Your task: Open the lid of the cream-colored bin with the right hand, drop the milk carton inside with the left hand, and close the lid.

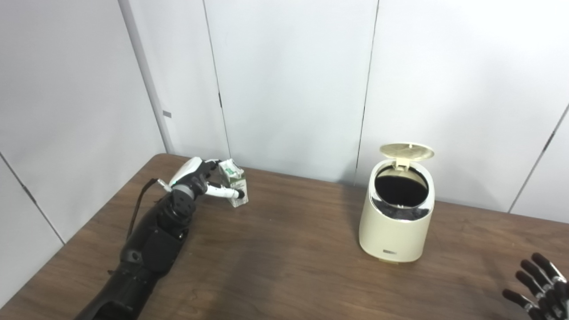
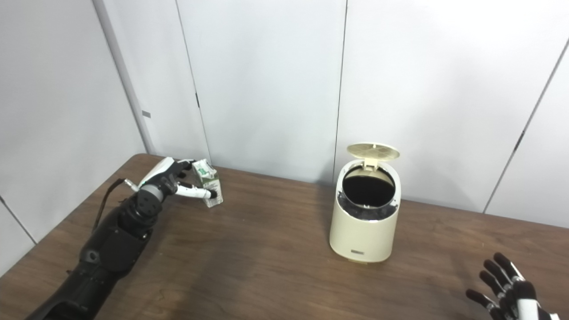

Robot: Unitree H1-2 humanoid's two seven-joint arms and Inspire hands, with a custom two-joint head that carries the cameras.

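The cream-colored bin [image 1: 395, 231] stands right of the table's middle with its round lid [image 1: 406, 151] flipped up and its dark inside showing. A small green-and-white milk carton [image 1: 234, 182] stands at the far left of the table, slightly tilted. My left hand [image 1: 200, 178] is closing around the carton, thumb across its front and fingers behind it. My right hand [image 1: 540, 289] hovers at the table's right front corner, fingers spread and empty, far from the bin.
The brown wooden table [image 1: 284, 266] runs up to white wall panels [image 1: 289, 80] close behind the bin and the carton. A black cable [image 1: 138, 209] hangs along my left forearm.
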